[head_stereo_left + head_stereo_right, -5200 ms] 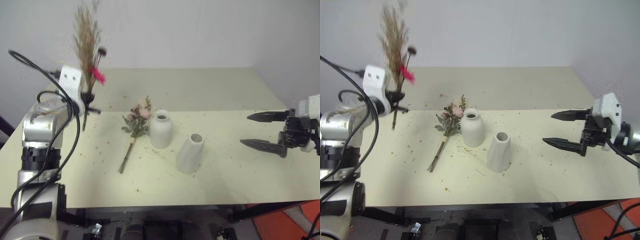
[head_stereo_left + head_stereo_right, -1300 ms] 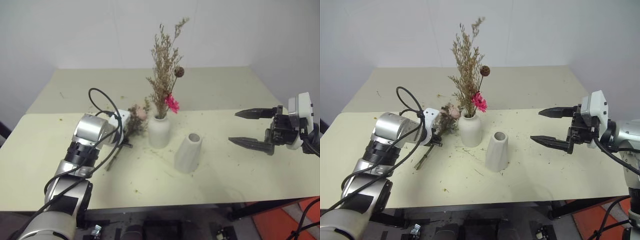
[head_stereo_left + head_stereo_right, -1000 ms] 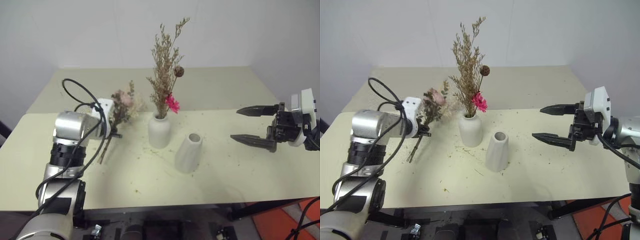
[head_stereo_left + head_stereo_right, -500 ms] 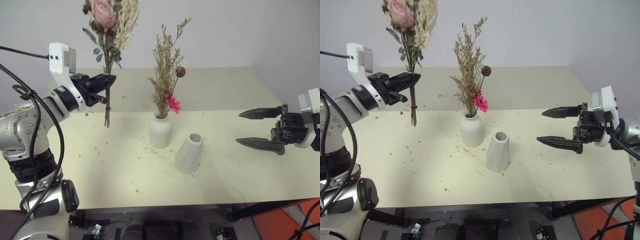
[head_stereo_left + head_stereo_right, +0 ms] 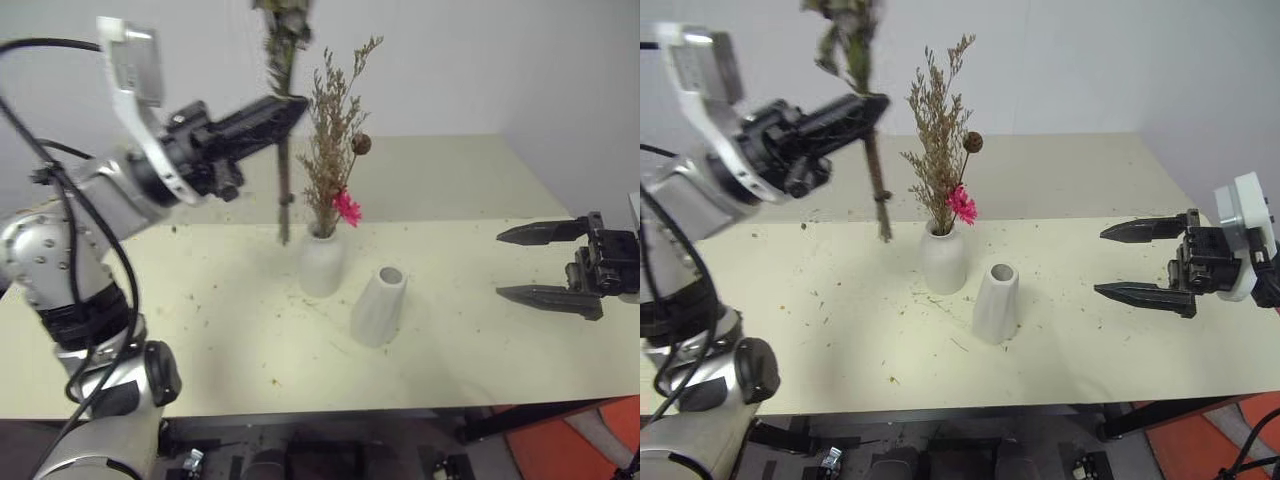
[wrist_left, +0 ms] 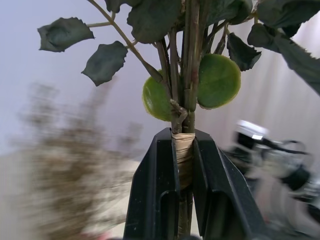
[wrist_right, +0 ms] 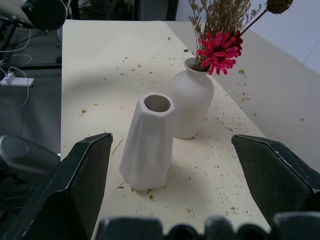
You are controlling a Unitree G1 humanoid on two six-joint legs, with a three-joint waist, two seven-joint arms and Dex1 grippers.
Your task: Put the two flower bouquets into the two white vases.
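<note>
My left gripper (image 5: 294,103) is shut on the stems of the rose bouquet (image 5: 283,190), held upright above the table just left of the round-bellied vase (image 5: 320,266). Its blooms run off the top of the head views. In the left wrist view the black fingers (image 6: 155,190) clamp the bound stems (image 6: 183,150) below grey-green leaves. The dried sprig bouquet (image 5: 335,150) with its pink flower (image 5: 346,208) stands in the round-bellied vase. The tapered vase (image 5: 378,306) stands empty in front of it to the right. My right gripper (image 5: 502,265) hovers open at the table's right, pointing at both vases.
The pale table (image 5: 200,330) is strewn with small plant crumbs around the vases. Its front edge runs along the bottom of the head views, with dark equipment on the floor (image 5: 300,460) below. A plain wall rises behind the table.
My left gripper has lifted the rose bouquet off the table and carried it up and right, close to the round-bellied vase, turning to point right. The right gripper has hardly moved.
</note>
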